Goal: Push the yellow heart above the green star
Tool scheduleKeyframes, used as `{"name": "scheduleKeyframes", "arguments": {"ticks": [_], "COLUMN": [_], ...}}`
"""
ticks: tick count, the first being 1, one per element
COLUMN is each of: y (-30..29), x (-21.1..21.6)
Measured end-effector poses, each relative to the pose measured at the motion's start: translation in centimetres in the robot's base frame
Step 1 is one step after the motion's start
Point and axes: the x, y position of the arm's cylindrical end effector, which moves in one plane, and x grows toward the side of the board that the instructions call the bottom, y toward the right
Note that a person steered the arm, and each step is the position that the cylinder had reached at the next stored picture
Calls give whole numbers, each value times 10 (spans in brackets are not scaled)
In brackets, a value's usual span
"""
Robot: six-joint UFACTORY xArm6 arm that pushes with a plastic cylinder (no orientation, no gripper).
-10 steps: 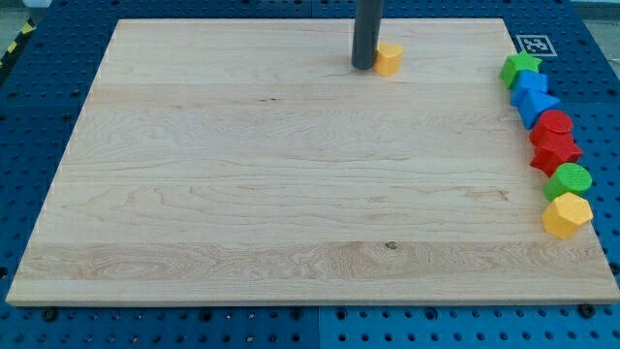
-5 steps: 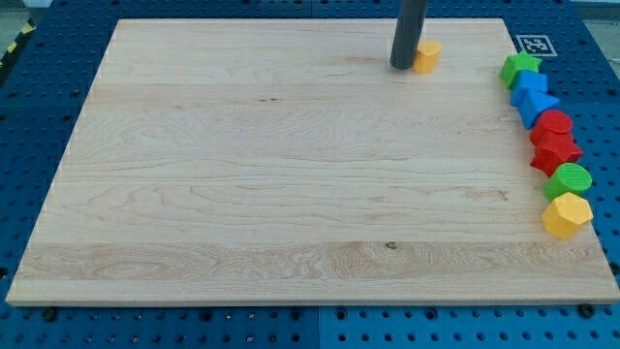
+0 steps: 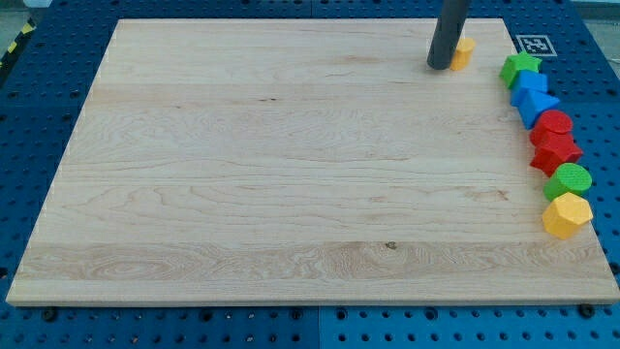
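The yellow heart (image 3: 463, 51) lies near the board's top edge, toward the view's right. My tip (image 3: 440, 66) touches its left side, and the rod partly hides it. The green star (image 3: 520, 68) sits at the board's right edge, to the right of the heart and slightly lower, with a gap between them.
Below the green star a column of blocks runs down the right edge: two blue blocks (image 3: 532, 95), a red round block (image 3: 553, 123), a red star (image 3: 555, 150), a green round block (image 3: 569, 180) and a yellow hexagon (image 3: 567, 214). A marker tag (image 3: 532, 44) lies just off the board's top right corner.
My tip has slid to the right along the top edge, pushing the yellow heart with it toward the green star. The other blocks have not moved.
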Motion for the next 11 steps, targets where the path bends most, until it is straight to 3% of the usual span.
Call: {"name": "scheduleKeyframes", "arguments": {"ticks": [4, 11], "y": [3, 62], "x": [-24, -23]}}
